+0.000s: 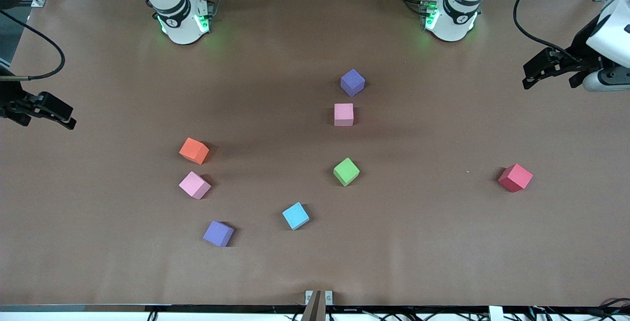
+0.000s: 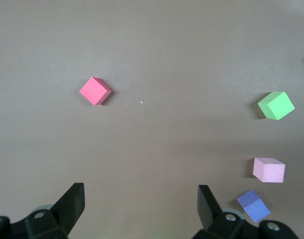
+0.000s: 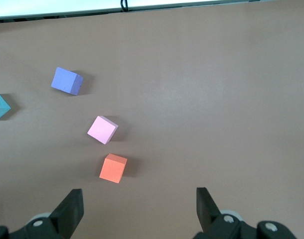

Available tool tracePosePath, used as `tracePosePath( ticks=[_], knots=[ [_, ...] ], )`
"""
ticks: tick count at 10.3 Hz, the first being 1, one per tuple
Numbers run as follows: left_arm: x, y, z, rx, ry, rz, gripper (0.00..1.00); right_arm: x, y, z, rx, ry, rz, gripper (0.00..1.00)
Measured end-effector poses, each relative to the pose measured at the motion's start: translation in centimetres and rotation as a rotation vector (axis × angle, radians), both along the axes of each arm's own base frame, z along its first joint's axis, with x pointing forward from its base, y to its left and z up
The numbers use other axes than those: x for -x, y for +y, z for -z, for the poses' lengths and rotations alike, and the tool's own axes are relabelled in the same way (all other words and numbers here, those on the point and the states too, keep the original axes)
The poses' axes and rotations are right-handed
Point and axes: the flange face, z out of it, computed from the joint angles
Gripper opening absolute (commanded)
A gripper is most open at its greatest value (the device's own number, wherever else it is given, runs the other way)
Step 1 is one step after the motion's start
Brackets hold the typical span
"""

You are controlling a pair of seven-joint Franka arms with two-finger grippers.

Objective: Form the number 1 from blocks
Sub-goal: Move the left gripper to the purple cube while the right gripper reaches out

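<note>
Eight cubes are counted on the table (image 1: 443, 242): two purple (image 1: 353, 82) (image 1: 218, 233), two pink (image 1: 343, 114) (image 1: 195, 185), one orange (image 1: 194, 150), one green (image 1: 346, 171), one blue (image 1: 296, 215), one red (image 1: 515, 177), all lying apart. Left gripper (image 2: 141, 199) and right gripper (image 3: 139, 201) are held spread and empty over the table's ends.

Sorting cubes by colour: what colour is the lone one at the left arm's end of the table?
Red cube, clearest in the front view.

A brown table (image 1: 443, 242) carried eight scattered foam cubes (image 1: 346, 171); none lay between either gripper's jaws, all resting well apart from them.
</note>
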Motion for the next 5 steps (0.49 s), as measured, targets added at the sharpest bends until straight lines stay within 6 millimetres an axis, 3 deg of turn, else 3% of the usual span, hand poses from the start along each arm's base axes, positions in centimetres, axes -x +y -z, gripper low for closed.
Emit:
tracePosePath(
  ticks=[3, 4, 5],
  knots=[
    [0.0, 0.0, 0.2, -0.010, 0.003, 0.003, 1.00, -0.1, -0.2, 0.2, 0.000, 0.003, 0.003, 1.00],
    [-0.2, -0.8, 1.0, -0.011, 0.019, 0.019, 1.00, -0.1, -0.2, 0.2, 0.001, 0.004, 0.004, 1.00],
    [-0.4, -3.1, 2.8, -0.012, 0.048, 0.046, 1.00, -0.1, -0.2, 0.3, 0.001, 0.005, 0.004, 1.00]
  ],
)
